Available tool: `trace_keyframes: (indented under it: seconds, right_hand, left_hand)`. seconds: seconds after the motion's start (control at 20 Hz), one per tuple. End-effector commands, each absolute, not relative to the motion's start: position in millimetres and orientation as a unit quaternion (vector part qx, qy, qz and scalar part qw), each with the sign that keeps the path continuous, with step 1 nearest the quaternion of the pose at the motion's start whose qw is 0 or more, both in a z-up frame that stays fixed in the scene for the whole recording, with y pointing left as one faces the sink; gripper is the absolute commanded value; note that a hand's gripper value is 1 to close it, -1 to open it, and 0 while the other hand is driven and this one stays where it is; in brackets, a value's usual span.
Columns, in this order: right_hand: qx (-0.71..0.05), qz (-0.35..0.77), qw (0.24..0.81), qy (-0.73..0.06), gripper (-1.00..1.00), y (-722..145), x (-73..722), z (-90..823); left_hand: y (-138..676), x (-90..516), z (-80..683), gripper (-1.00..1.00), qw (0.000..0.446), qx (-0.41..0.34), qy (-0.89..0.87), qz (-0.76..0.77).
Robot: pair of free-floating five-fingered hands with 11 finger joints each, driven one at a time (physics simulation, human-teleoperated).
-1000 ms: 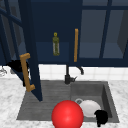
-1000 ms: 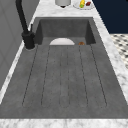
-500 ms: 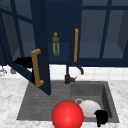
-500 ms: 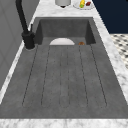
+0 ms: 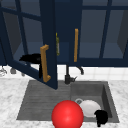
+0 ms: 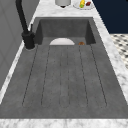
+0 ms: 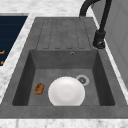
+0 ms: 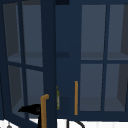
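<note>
The left-hand dark blue glass-paned cabinet door stands swung out toward the room above the grey sink's draining board. Its long wooden handle runs upright along the free edge. The left hand sits just left of that handle, in front of the glass, stretched sideways with fingers pointing left, away from the handle. The right hand hangs low at the near right of the basin, fingers curled on nothing, just right of the white round plate. The left hand is far nearer the handle.
</note>
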State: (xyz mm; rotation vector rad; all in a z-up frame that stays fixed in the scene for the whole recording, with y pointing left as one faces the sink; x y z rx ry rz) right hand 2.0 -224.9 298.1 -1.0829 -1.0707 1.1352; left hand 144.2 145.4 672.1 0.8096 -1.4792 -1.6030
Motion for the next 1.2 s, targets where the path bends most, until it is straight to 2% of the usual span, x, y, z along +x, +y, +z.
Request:
trace_keyframes:
  seconds: [0.0,1.15]
  right_hand:
    - [-0.464,0.486,0.582,-0.458,0.0,-224.9,2.0,298.1]
    - [-0.464,0.486,0.582,-0.458,0.0,-224.9,2.0,298.1]
  left_hand:
    - [114.8,155.9,673.2,-1.0,0.395,0.32,-0.582,-0.634]
    - [54.6,282.8,667.3,-1.0,0.48,0.417,-0.513,-0.577]
